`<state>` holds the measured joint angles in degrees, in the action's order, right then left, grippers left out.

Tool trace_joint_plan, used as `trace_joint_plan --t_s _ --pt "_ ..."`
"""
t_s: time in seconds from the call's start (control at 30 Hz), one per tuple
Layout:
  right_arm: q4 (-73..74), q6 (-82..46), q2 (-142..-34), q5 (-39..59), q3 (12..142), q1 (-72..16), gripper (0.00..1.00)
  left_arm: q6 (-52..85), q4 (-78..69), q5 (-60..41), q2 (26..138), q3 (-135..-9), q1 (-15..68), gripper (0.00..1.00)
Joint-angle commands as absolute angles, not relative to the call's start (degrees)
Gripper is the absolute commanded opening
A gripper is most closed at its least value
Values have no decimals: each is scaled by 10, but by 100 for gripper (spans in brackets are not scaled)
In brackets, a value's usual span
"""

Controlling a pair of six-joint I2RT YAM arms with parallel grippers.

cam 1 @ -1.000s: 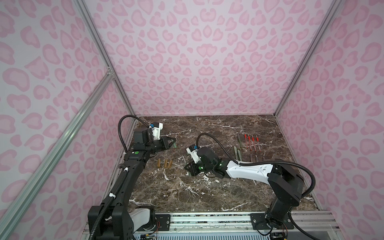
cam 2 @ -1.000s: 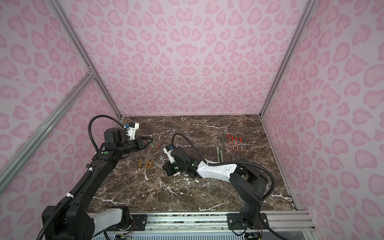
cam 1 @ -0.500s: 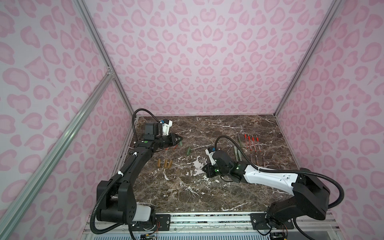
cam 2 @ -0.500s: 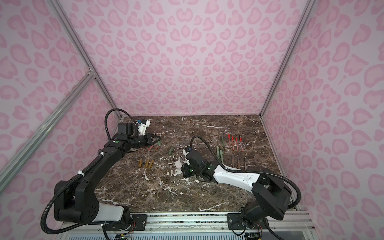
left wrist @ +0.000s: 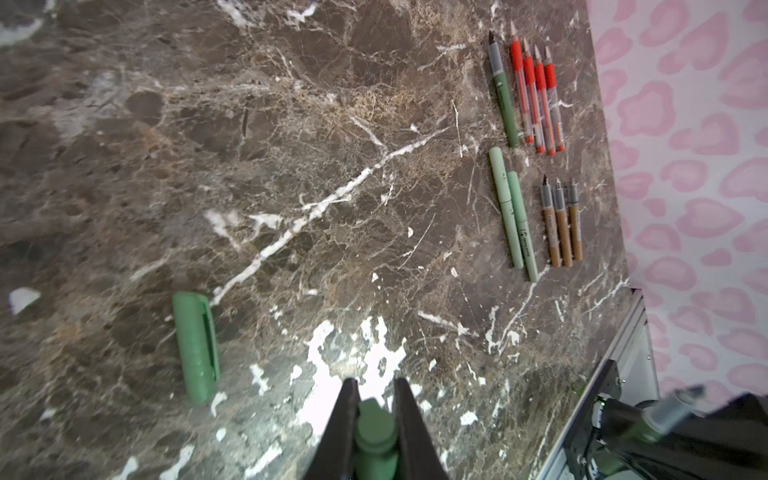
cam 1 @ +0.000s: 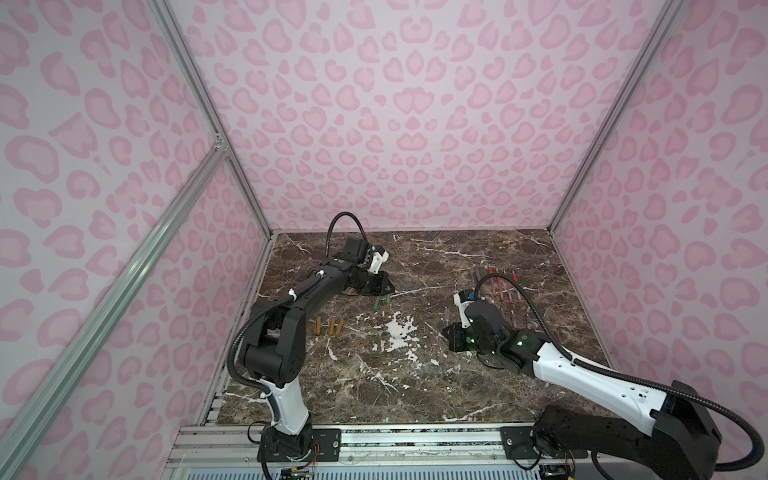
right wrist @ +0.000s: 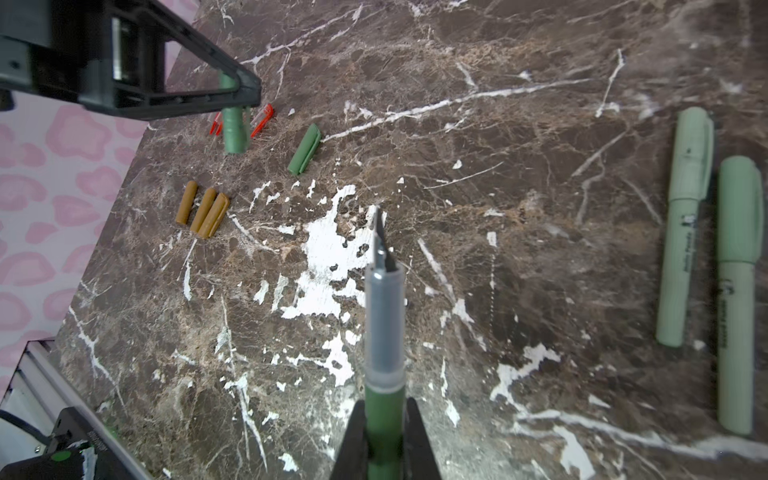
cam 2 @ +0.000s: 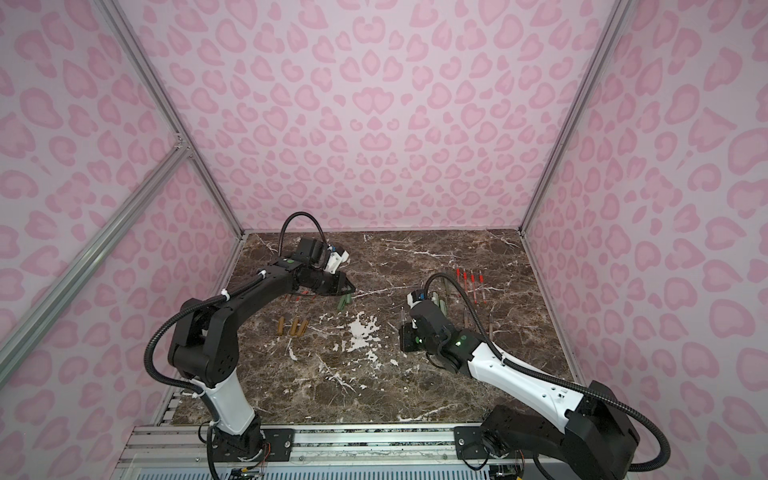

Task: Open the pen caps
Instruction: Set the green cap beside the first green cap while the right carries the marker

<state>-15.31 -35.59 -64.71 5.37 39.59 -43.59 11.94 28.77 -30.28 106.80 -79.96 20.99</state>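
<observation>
Right wrist view, nib (right wrist: 379, 237) clearest, right pincer (right wrist: 384, 404) grasping pen (right wrist: 384, 328), left pincer (left wrist: 375, 386) grasping green cap (left wrist: 374, 432)

In both top views, left arm (cam 1: 307, 297) extended far forward, elbow raised, left gripper (cam 1: 383, 286) aimed down and inward, jaws closed on dark green cap (left wrist: 374, 428). Opposite, right arm (cam 1: 582, 370) stretched low toward centre, right gripper (right wrist: 384, 409) clamped on green pen body (right wrist: 384, 324).

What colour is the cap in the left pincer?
Dark green; the cap shows best in the left wrist view.
</observation>
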Motion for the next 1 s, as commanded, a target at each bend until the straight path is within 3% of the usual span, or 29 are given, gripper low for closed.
trace_joint_plan --t_s 0.0,0.57,0.77,0.97 --pt "-180 -362 -628 25 383 -432 0 95 345 -266 1116 -840 215 4" --pt "-207 -362 -568 10 371 -407 0 66 427 -181 1261 -952 227 10" --pt "-216 -342 -573 14 388 -393 0 69 425 -176 1251 -943 229 18" --pt "-233 -318 -589 42 423 -343 0 74 425 -172 1205 -930 231 33"
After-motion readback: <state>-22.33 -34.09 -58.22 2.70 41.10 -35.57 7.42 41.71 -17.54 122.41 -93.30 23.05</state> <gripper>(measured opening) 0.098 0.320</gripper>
